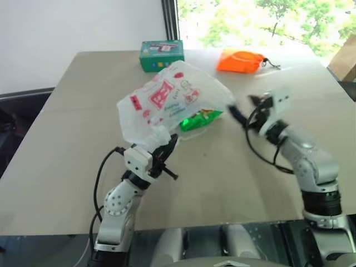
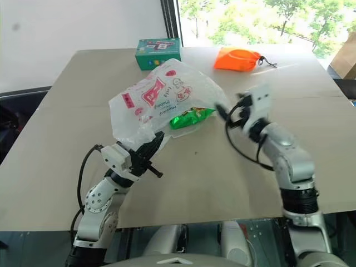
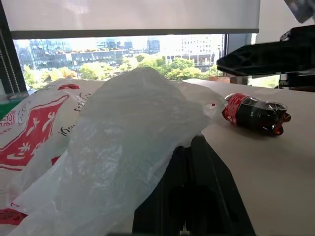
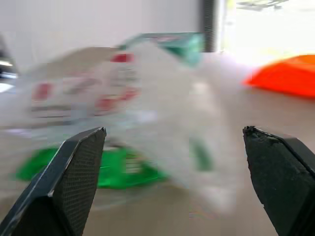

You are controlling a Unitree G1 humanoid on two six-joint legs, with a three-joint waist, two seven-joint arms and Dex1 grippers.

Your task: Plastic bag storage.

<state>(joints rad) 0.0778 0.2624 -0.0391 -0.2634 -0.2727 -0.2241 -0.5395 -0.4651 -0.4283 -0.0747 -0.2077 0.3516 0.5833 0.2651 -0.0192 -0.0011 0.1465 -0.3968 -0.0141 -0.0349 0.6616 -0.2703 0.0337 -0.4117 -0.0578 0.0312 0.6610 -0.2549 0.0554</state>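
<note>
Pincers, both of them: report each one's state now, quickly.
Left pincer: closed on the plastic bag, gripping its near end.
Right pincer: open wide, holding nothing, facing the bag.

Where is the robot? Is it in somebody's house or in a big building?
Probably a room high up in a big building, like an office or lab, though I can't be sure. A large plain table stands by a big window showing city buildings and treetops, with a roller blind pulled partway down.
</note>
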